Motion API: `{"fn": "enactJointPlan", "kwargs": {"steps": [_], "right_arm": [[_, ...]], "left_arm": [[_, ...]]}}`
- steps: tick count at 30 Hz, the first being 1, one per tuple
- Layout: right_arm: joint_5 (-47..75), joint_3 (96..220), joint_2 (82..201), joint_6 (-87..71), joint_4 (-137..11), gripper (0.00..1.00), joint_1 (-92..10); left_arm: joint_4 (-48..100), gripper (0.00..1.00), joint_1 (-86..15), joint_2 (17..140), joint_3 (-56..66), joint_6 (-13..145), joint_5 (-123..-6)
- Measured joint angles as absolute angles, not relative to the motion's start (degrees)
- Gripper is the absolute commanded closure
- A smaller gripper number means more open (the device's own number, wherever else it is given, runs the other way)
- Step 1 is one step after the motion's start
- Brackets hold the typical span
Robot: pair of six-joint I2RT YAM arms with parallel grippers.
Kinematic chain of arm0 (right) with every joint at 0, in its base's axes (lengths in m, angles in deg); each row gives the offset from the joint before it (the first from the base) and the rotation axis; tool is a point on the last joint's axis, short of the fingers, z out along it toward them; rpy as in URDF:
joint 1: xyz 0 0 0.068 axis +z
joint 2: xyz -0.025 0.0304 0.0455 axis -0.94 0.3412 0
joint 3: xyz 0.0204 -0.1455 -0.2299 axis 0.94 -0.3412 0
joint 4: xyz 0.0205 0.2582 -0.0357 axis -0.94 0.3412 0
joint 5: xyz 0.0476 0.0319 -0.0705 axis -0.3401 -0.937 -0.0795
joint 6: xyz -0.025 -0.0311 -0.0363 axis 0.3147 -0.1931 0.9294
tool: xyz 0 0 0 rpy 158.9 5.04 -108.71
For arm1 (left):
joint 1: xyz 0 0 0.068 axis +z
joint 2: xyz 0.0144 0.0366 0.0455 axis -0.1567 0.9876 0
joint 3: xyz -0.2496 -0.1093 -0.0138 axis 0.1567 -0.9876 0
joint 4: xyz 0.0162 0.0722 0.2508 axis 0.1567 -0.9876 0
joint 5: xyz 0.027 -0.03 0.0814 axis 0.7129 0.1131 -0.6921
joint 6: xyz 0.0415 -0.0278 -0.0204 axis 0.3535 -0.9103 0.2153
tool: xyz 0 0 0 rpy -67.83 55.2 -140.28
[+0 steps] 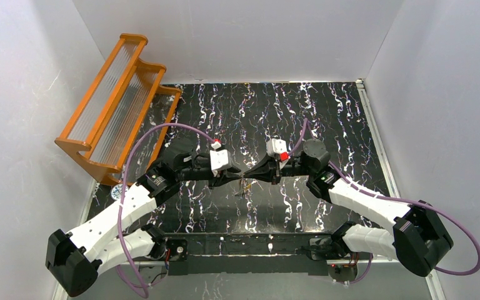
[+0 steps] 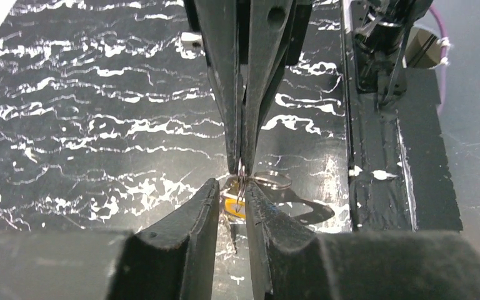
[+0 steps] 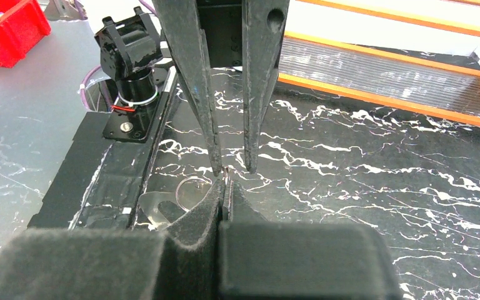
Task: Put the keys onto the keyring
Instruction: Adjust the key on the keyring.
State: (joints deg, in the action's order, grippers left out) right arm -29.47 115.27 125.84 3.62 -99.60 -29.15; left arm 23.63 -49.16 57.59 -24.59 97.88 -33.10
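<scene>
Left wrist view: over the black, white-veined tabletop (image 2: 100, 125), the right end effector (image 2: 240, 164), pressed together, pinches the thin whitish-grey keyring (image 2: 287, 181), seemingly steadying it while the left end effector (image 2: 232, 185), narrowly parted, brackets a yellow-headed key (image 2: 233, 205), grip unclear.

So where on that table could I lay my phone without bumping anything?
The far stretch of table between the rack and the right wall is bare, as is the strip right of the right arm. The middle is crowded: left gripper and right gripper meet there at the keys and keyring.
</scene>
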Motion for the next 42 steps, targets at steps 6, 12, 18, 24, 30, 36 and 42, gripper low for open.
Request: {"fn": "enactJointPlan", "kwargs": {"steps": [6,12,18,24,30,36,42], "right_arm": [[-29.98,115.27,125.84,3.62,-99.60,0.99,-29.15],[-29.95,115.29,125.84,3.60,-99.60,0.99,-29.15],[-29.93,115.29,125.84,3.60,-99.60,0.99,-29.15],[-29.58,115.29,125.88,3.58,-99.34,0.99,-29.21],[-28.99,115.29,125.88,3.56,-98.88,0.68,-29.19],[-25.76,115.29,125.34,3.41,-98.75,0.30,-29.15],[-21.74,115.29,124.59,3.45,-99.58,0.29,-29.15]], "left_arm": [[27.11,0.82,-48.85,57.63,-24.59,95.79,-30.52],[27.39,0.80,-48.81,58.64,-24.59,95.79,-29.99],[26.36,0.94,-48.74,59.10,-24.59,96.88,-30.30],[26.32,1.00,-48.72,59.60,-24.59,97.60,-30.39],[24.33,1.00,-48.74,60.01,-23.54,97.58,-31.50],[12.66,1.00,-48.63,63.95,-14.90,100.42,-36.59],[-1.81,1.00,-48.66,68.60,-4.83,108.20,-41.40]]}}
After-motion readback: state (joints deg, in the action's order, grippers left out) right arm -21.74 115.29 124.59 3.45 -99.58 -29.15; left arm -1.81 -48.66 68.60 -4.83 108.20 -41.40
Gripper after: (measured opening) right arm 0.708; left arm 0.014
